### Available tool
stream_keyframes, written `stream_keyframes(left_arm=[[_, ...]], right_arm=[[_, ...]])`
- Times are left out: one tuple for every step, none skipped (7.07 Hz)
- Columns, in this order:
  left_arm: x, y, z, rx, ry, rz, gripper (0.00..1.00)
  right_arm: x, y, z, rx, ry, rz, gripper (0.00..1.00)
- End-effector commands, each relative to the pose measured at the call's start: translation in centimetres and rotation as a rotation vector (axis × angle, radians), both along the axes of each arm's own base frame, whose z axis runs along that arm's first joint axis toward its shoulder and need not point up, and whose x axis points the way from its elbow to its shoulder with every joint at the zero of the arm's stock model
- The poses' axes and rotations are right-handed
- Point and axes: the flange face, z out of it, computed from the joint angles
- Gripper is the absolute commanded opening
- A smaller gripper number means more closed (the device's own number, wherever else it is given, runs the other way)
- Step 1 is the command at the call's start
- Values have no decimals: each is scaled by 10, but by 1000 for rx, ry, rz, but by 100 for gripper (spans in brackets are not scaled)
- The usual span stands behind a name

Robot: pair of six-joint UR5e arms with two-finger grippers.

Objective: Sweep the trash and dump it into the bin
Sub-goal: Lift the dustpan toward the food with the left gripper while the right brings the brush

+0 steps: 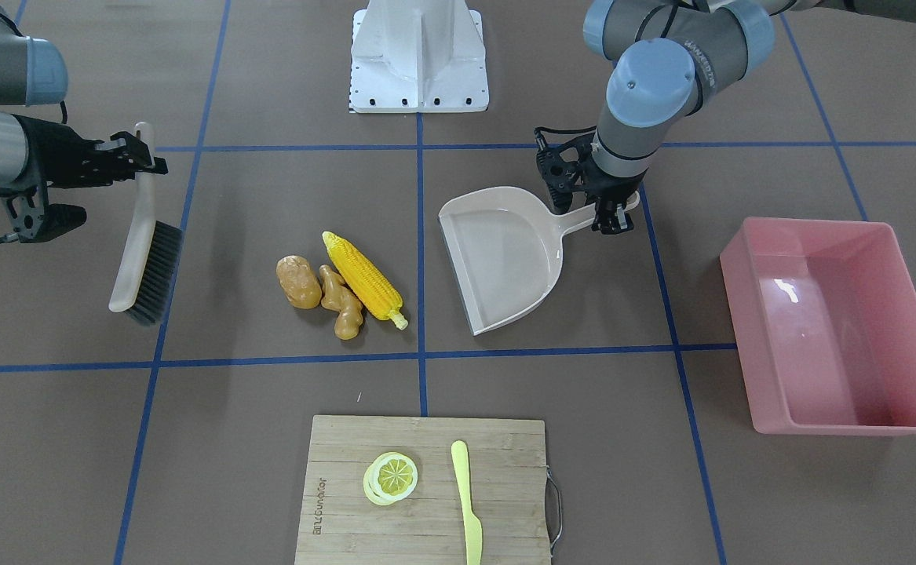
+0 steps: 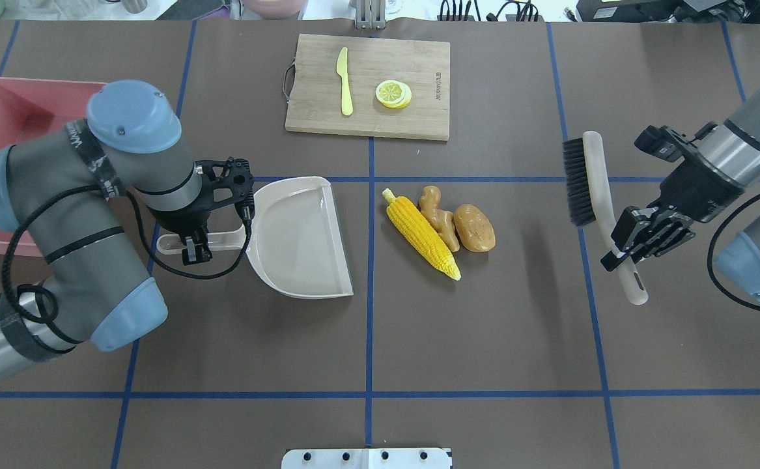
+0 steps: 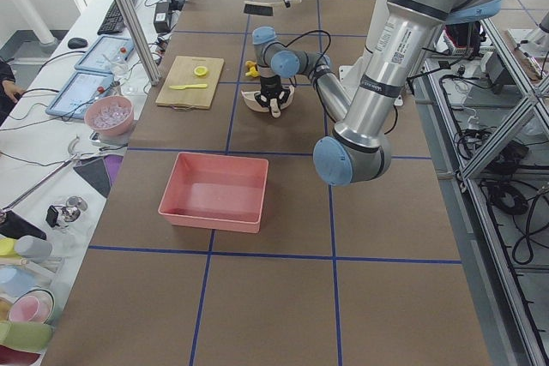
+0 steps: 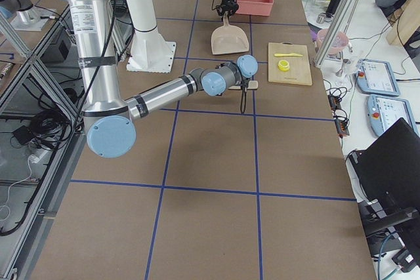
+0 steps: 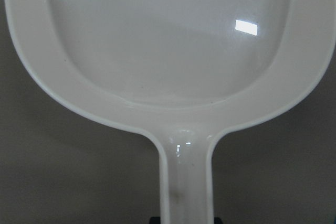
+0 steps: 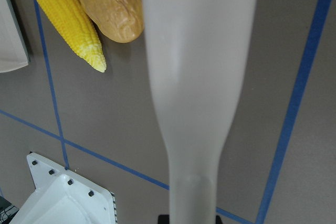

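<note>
The yellow corn cob (image 1: 363, 281), brown potato (image 1: 298, 282) and tan ginger root (image 1: 342, 302) lie together mid-table; they also show in the overhead view as corn (image 2: 422, 234), ginger (image 2: 438, 215) and potato (image 2: 475, 228). My left gripper (image 2: 196, 251) is shut on the handle of the beige dustpan (image 2: 298, 238), whose open mouth faces the trash. My right gripper (image 2: 627, 251) is shut on the handle of a brush (image 2: 585, 179), held beside the trash on its far side from the pan, apart from it. The pink bin (image 1: 748, 329) stands empty beyond the dustpan.
A wooden cutting board (image 1: 505, 486) with a lemon slice (image 1: 391, 476) and a yellow knife (image 1: 467, 502) lies across the table from the robot. The white robot base (image 1: 418, 55) stands at the opposite edge. Blue tape lines cross the brown tabletop.
</note>
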Motion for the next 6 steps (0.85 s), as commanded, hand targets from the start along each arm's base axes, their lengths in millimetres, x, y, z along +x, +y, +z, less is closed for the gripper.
stream_keyframes(left_arm=[[27, -30, -18, -3, -14, -6, 0], [41, -42, -28, -6, -17, -6, 0], [52, -50, -38, -6, -15, -4, 0], [63, -54, -55, 3, -7, 0, 0], [71, -50, -61, 8, -3, 11, 0], [80, -41, -60, 6, -4, 29, 0]], right_arm=[[-45, -6, -12, 21, 19, -41, 0], [-56, -9, -11, 31, 32, -47, 0], [-68, -15, -22, 66, 26, -46, 0], [-76, -18, -14, 2, 62, -21, 0], [-90, -17, -7, -48, 73, 1, 0], [-110, -18, 28, 16, 36, -4, 0]])
